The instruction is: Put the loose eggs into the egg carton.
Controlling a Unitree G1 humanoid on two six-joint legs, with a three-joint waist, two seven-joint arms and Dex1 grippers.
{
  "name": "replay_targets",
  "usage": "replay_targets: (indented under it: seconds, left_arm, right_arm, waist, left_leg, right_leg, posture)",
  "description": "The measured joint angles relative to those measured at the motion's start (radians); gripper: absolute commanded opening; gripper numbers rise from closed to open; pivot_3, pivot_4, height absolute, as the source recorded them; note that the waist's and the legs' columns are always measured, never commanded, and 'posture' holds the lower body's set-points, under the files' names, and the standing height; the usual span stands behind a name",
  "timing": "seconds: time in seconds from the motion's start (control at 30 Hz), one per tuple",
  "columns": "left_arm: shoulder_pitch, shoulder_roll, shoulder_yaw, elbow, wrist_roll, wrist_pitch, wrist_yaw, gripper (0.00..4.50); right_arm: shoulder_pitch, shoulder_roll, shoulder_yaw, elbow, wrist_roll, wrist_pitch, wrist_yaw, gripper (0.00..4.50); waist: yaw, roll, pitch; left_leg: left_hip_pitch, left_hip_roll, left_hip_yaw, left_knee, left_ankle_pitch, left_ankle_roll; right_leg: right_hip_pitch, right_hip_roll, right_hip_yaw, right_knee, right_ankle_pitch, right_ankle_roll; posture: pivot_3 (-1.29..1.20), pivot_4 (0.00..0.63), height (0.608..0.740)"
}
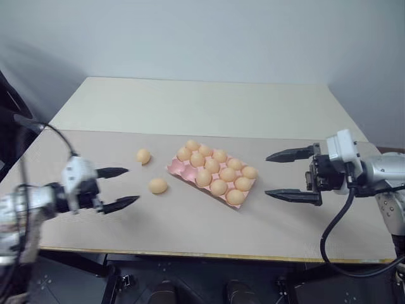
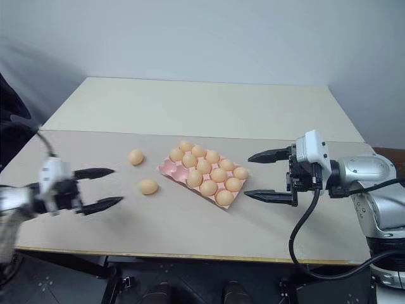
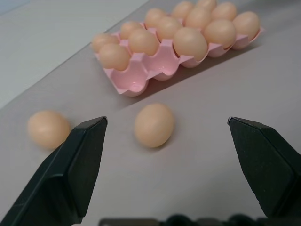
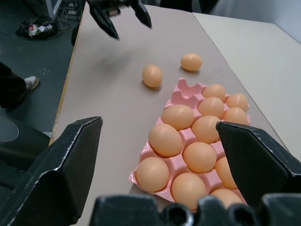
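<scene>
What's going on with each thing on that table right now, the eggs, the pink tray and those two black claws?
egg carton: open, thirteen cups filled, two cups at its left end empty.
nearer loose egg: lying on the table, touched by nothing.
farther loose egg: lying on the table, apart from the carton.
left gripper: open, empty, pointing toward the nearer loose egg.
right gripper: open, empty, right of the carton.

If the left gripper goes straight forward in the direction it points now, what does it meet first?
Most likely the nearer pale orange-tan loose egg, which lies on the table between the open black fingers of the left gripper, a little ahead of them. The pink plastic egg carton lies further behind it. Depth is hard to judge.
</scene>
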Motion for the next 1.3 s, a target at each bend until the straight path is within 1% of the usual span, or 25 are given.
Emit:
replay_targets:
  seconds: [0.13,0.33,0.43,0.6,0.63,0.7,0.8,0.9,0.97,1.07,1.17,1.27,1.3]
  left_arm:
    - [-0.134,-0.073,-0.128,0.173,0.113,-0.107,0.036,4.48]
    - [-0.313,-0.147,-0.234,0.469,0.244,-0.267,0.055,4.48]
    - [-0.365,-0.156,-0.269,0.565,0.269,-0.314,0.019,3.88]
    - [-0.405,-0.168,-0.285,0.62,0.272,-0.347,-0.018,2.28]
    - [-0.412,-0.168,-0.284,0.621,0.27,-0.346,-0.019,2.04]
    - [-0.422,-0.169,-0.28,0.616,0.255,-0.34,-0.026,2.04]
    - [-0.43,-0.174,-0.259,0.548,0.201,-0.285,-0.056,2.04]
    - [-0.458,-0.206,-0.242,0.445,0.127,-0.199,-0.07,2.04]
    - [-0.48,-0.232,-0.24,0.409,0.107,-0.17,-0.067,2.04]
    - [-0.515,-0.287,-0.252,0.41,0.103,-0.152,-0.053,2.04]
    - [-0.553,-0.331,-0.286,0.465,0.152,-0.178,-0.021,2.04]
    - [-0.579,-0.369,-0.307,0.546,0.206,-0.204,0.022,2.8]
    - [-0.584,-0.376,-0.313,0.568,0.216,-0.214,0.031,3.17]
  right_arm:
    - [-0.004,-0.003,0.002,-0.005,0.001,0.0,-0.001,4.5]
    - [0.014,-0.009,-0.008,-0.033,0.004,0.01,-0.011,4.5]
    - [0.019,-0.012,-0.021,-0.044,0.012,0.012,-0.022,4.5]
    - [0.028,-0.012,-0.034,-0.055,0.019,0.013,-0.043,4.5]
    - [0.029,-0.012,-0.034,-0.06,0.019,0.013,-0.046,4.5]
    - [0.03,-0.012,-0.034,-0.062,0.019,0.013,-0.052,4.5]
    - [0.03,-0.012,-0.034,-0.062,0.019,0.013,-0.062,4.5]
    - [0.03,-0.011,-0.034,-0.062,0.019,0.013,-0.066,4.5]
    - [0.03,-0.01,-0.034,-0.062,0.019,0.013,-0.069,4.5]
    - [0.03,-0.007,-0.034,-0.062,0.018,0.012,-0.074,4.5]
    - [0.031,-0.006,-0.034,-0.067,0.018,0.012,-0.09,4.5]
    - [0.035,-0.006,-0.036,-0.075,0.018,0.012,-0.102,4.5]
    - [0.039,-0.006,-0.037,-0.081,0.019,0.012,-0.106,4.5]
  waist:
    - [0.0,0.0,0.0]
    - [-0.001,0.0,0.0]
    - [-0.003,0.0,0.0]
    - [-0.002,0.0,0.0]
    - [-0.002,0.0,0.0]
    - [-0.003,0.0,0.0]
    - [-0.003,0.0,0.0]
    - [0.001,0.0,0.0]
    - [0.003,0.0,0.0]
    - [0.002,0.0,0.0]
    - [0.003,0.0,0.0]
    - [-0.002,0.0,0.0]
    - [-0.003,0.0,0.0]
  left_leg:
    - [-0.002,0.0,0.0,0.001,0.0,0.0]
    - [-0.002,0.0,0.0,0.001,0.0,0.0]
    - [-0.002,0.0,0.0,0.001,0.0,0.0]
    - [-0.002,0.0,-0.001,0.002,0.0,0.0]
    - [-0.002,0.0,-0.001,0.002,0.0,0.001]
    - [-0.002,0.0,-0.001,0.002,0.0,0.0]
    - [-0.002,0.0,-0.001,0.002,0.0,0.001]
    - [-0.002,0.0,-0.001,0.003,0.0,0.0]
    - [-0.002,0.0,-0.001,0.003,0.0,0.001]
    - [-0.002,-0.001,-0.002,0.003,0.0,0.001]
    - [-0.002,-0.001,-0.002,0.003,0.0,0.001]
    - [-0.002,-0.001,-0.002,0.003,0.0,0.001]
    - [-0.002,-0.001,-0.002,0.003,0.0,0.001]
  right_leg:
    - [-0.001,0.0,0.0,0.0,0.0,0.0]
    - [-0.001,0.0,0.0,0.001,0.0,0.0]
    - [-0.001,0.0,0.0,0.0,0.0,0.0]
    - [-0.001,0.0,0.0,0.001,0.0,0.0]
    - [-0.001,0.0,0.0,0.001,0.0,0.0]
    - [-0.001,0.0,0.0,0.001,0.0,0.0]
    - [-0.001,0.0,0.0,0.001,0.0,0.0]
    - [0.0,0.0,0.0,0.001,0.0,0.0]
    - [0.0,0.0,0.0,0.001,0.0,0.0]
    - [0.0,0.0,0.0,0.001,0.0,0.0]
    - [0.0,0.0,0.0,0.001,0.0,0.0]
    - [-0.001,0.0,0.0,0.001,0.0,0.0]
    - [-0.001,0.0,0.0,0.001,0.0,0.0]
  posture:
    - [0.0,0.15,0.74]
    - [0.0,0.15,0.74]
    - [0.0,0.15,0.74]
    - [0.0,0.15,0.74]
    - [0.0,0.15,0.74]
    - [0.0,0.15,0.74]
    - [0.0,0.15,0.74]
    - [0.0,0.15,0.74]
    - [0.0,0.15,0.74]
    - [0.0,0.15,0.74]
    - [0.0,0.15,0.74]
    - [0.0,0.15,0.74]
    - [0.0,0.15,0.74]
